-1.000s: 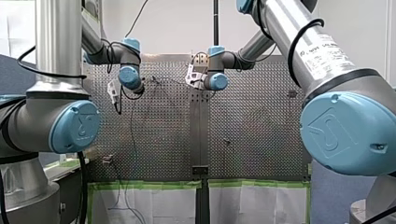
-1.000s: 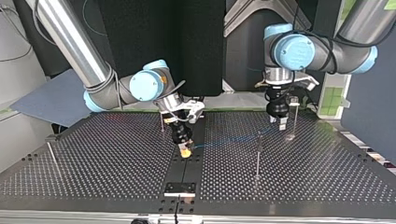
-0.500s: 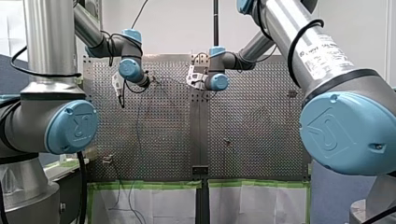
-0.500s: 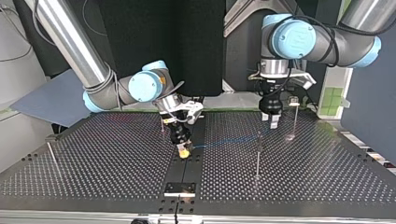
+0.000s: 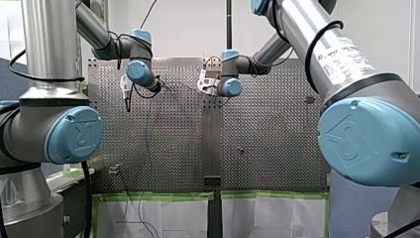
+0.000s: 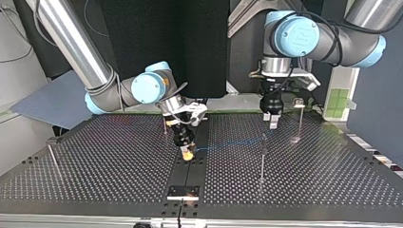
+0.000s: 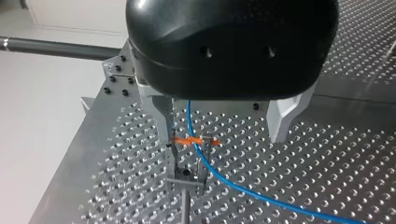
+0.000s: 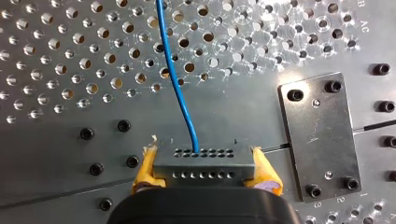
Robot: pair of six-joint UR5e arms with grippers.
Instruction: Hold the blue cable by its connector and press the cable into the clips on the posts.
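At the middle of the table (image 6: pixel 323 185), over its dark centre strip (image 6: pixel 194 167) in the top view, my right jaws are clenched on the connector (image 8: pixel 201 164) — the yellow pads (image 8: pixel 265 173) press on its two short ends, and the block is held well above the table. The blue cable (image 8: pixel 175 79) leaves the connector's front face and runs ahead of the jaws across the perforated surface. A screwed metal plate (image 8: pixel 320 135) lies below them, to one side.

In the top view the cable stretches from the connector toward the view's right, up to the head of a thin upright post (image 6: pixel 262 161). My left jaws hang over that post, released and holding nothing: in the left wrist view the two metal fingers (image 7: pixel 164 116) stand well apart with the cable passing between them. Below them the cable crosses the clip (image 7: pixel 187 163) at the post's top, by an orange piece (image 7: pixel 194 140) — whether it is seated in the clip I cannot tell. A second post (image 6: pixel 300 121) stands near the table's far right corner, and a third post (image 6: pixel 53 159) at its left edge.
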